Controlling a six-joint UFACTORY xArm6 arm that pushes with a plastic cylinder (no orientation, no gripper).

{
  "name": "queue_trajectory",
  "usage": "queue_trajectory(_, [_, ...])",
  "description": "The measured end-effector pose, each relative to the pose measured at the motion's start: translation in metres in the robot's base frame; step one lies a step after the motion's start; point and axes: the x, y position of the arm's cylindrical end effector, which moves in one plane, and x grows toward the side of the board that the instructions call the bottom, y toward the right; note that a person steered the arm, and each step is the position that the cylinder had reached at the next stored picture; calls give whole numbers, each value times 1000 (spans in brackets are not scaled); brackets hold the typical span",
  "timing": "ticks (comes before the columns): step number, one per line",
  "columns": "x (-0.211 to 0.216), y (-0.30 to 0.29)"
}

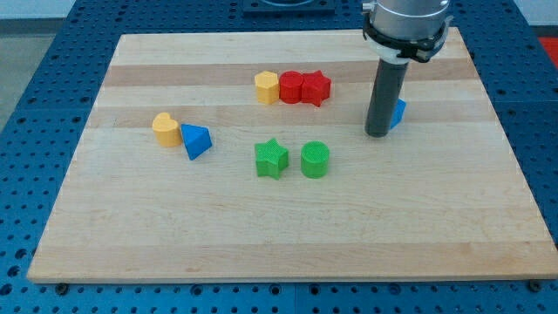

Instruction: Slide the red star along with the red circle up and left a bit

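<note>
The red star point(316, 88) sits at the view's upper middle of the wooden board point(279, 227). The red circle point(291, 87) touches its left side, and a yellow hexagon point(267, 87) touches the circle's left side. My tip point(377, 133) is on the board to the right of and below the red star, well apart from it. It stands in front of the blue cube point(398, 112) and hides most of it.
A green star point(271, 159) and a green circle point(315, 160) lie side by side at the board's middle. A yellow block point(165, 129) and a blue triangular block point(195, 140) touch at the view's left.
</note>
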Motion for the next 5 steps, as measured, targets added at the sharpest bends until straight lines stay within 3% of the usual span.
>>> queue_trajectory(2, [3,49])
queue_trajectory(5, [-10,46])
